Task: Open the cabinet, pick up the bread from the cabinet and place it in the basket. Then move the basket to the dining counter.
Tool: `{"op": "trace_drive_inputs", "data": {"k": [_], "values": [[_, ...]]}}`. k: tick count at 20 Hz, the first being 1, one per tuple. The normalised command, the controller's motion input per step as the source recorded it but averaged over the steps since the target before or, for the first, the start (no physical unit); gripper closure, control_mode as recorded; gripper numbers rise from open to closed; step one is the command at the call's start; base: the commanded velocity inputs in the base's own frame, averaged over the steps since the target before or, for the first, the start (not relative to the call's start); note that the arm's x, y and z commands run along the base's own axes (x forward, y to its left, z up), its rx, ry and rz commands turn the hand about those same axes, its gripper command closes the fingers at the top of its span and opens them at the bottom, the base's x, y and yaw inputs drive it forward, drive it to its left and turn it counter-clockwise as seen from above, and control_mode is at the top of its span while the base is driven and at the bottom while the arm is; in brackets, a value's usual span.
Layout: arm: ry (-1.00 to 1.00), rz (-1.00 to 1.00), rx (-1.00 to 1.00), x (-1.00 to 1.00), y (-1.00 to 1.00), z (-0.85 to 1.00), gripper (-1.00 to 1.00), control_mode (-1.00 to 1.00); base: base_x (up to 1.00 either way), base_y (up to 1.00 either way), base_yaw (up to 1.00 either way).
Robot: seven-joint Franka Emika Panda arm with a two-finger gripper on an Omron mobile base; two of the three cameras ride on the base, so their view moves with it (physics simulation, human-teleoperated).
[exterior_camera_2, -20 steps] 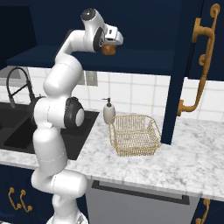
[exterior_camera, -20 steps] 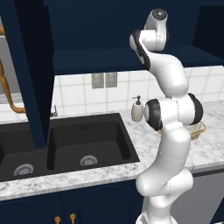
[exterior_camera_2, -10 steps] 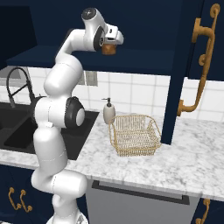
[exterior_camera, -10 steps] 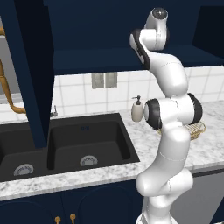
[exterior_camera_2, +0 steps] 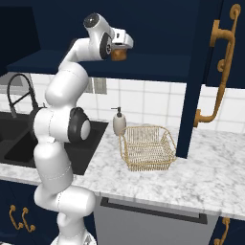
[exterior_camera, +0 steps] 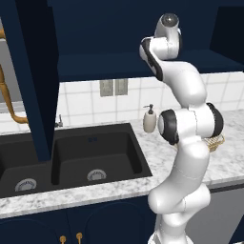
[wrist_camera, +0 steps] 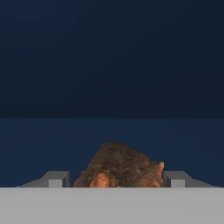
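Your pincer (exterior_camera_2: 119, 49) is up inside the open cabinet (exterior_camera_2: 143, 67), reaching over its shelf, and its two fingers sit on either side of the bread (exterior_camera_2: 119, 53), pinching the small brown roll between them. From the hand camera you see the bread (wrist_camera: 122, 168) filling the gap between the two grey fingertips (wrist_camera: 54, 178), with the dark navy shelf floor and back wall of the cabinet beyond it. You cannot tell from these views whether the roll rests on the shelf or is lifted just off it. Down on the worktop (exterior_camera_2: 201, 179), the basket (exterior_camera_2: 146, 148) stands upright near the back wall, just to the right of the soap bottle (exterior_camera_2: 119, 122) and well below the pincer. The open cabinet door (exterior_camera_2: 203, 72) with its long brass handle (exterior_camera_2: 217, 76) hangs just beside the right side of the basket. The black sink (exterior_camera: 71, 155) lies at the left end of the worktop, with the faucet (exterior_camera_2: 19, 93) behind it.
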Motion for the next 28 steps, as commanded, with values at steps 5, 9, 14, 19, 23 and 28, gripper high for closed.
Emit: {"op": "trace_drive_inputs", "data": {"k": [5,9,14,19,23,28], "values": [[0.00,0.00,0.00,-0.05,0.00,-0.03,1.00,-1.00,0.00,0.00,0.00],[-0.04,-0.03,0.00,-0.51,0.09,-0.02,1.00,-1.00,0.00,0.00,0.00],[-0.12,-0.07,0.01,-1.00,0.05,0.00,1.00,-1.00,0.00,0.00,0.00],[-0.16,-0.08,0.01,-1.00,0.03,0.00,1.00,-1.00,0.00,0.00,0.00],[-0.14,-0.09,0.00,-1.00,0.04,0.02,1.00,-1.00,0.00,0.00,0.00],[0.00,-0.12,0.10,-1.00,0.00,0.20,1.00,-1.00,0.00,0.00,0.00]]}}
